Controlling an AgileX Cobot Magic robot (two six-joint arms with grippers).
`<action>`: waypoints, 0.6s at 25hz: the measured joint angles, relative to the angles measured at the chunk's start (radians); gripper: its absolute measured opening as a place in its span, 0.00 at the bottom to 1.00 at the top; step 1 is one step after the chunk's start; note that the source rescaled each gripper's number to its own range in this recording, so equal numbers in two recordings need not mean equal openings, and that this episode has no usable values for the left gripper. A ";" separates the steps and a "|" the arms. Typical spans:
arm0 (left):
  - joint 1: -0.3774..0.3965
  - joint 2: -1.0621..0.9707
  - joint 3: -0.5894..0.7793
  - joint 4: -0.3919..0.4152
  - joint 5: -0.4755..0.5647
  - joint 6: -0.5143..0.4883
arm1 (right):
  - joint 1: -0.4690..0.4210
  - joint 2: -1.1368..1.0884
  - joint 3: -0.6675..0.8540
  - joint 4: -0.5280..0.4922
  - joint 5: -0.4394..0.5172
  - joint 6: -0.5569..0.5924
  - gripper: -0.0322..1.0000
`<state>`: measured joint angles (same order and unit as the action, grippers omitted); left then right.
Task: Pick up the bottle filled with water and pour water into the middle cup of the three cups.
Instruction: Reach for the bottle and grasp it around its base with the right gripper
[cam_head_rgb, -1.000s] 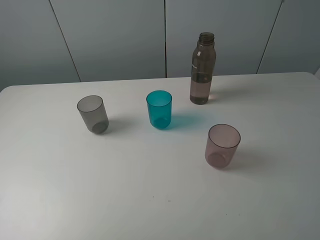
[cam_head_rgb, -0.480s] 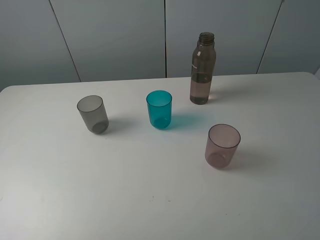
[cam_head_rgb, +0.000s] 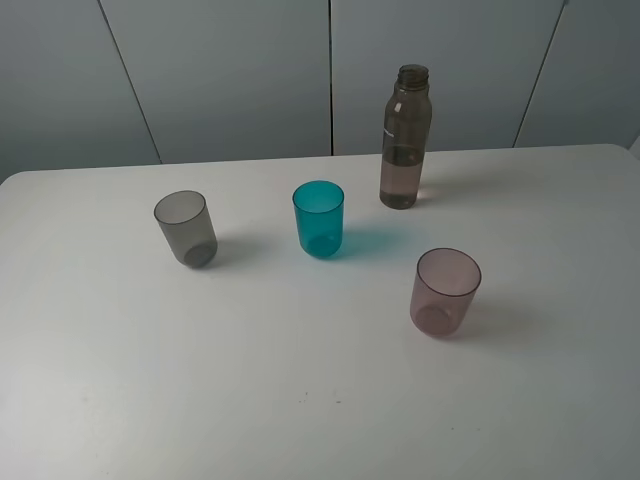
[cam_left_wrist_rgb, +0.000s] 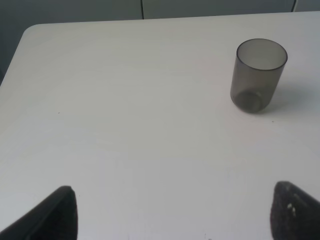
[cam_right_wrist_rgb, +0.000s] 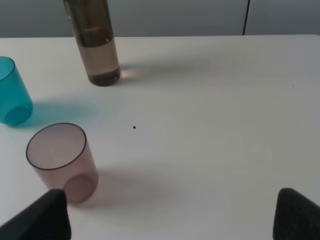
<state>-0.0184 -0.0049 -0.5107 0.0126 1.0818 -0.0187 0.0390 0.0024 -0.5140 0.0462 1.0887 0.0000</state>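
Zero change is seen; left gripper (cam_left_wrist_rgb: 172, 220) and right gripper (cam_right_wrist_rgb: 172, 217) are held spread, empty; the bottle (cam_head_rgb: 405, 140) is left ungrasped by the desk (cam_head_rgb: 300, 400)'s far edge.

Four things stand upright on a worktop (cam_head_rgb: 300, 390), all apart from one another. Three of them form a loose row across it: the left cup (cam_head_rgb: 185, 228) on the left side, the middle cup (cam_head_rgb: 318, 220) near the centre and slightly farther back, and the right cup (cam_head_rgb: 445, 292) on the right, nearest the front. The bottle (cam_head_rgb: 405, 140) stands behind this row, close to the rear edge, back and right of the middle cup. A panelled wall (cam_head_rgb: 230, 80) rises behind the worktop.
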 joint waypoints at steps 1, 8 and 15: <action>0.000 0.000 0.000 0.000 0.000 0.000 | 0.000 0.014 -0.008 0.000 -0.005 -0.006 0.94; 0.000 0.000 0.000 0.000 0.000 0.000 | 0.000 0.317 -0.172 0.021 -0.144 -0.049 0.93; 0.000 0.000 0.000 0.000 0.000 0.000 | 0.000 0.694 -0.348 0.086 -0.284 -0.057 0.93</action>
<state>-0.0184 -0.0049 -0.5107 0.0126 1.0818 -0.0187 0.0390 0.6966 -0.8619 0.1318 0.8051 -0.0570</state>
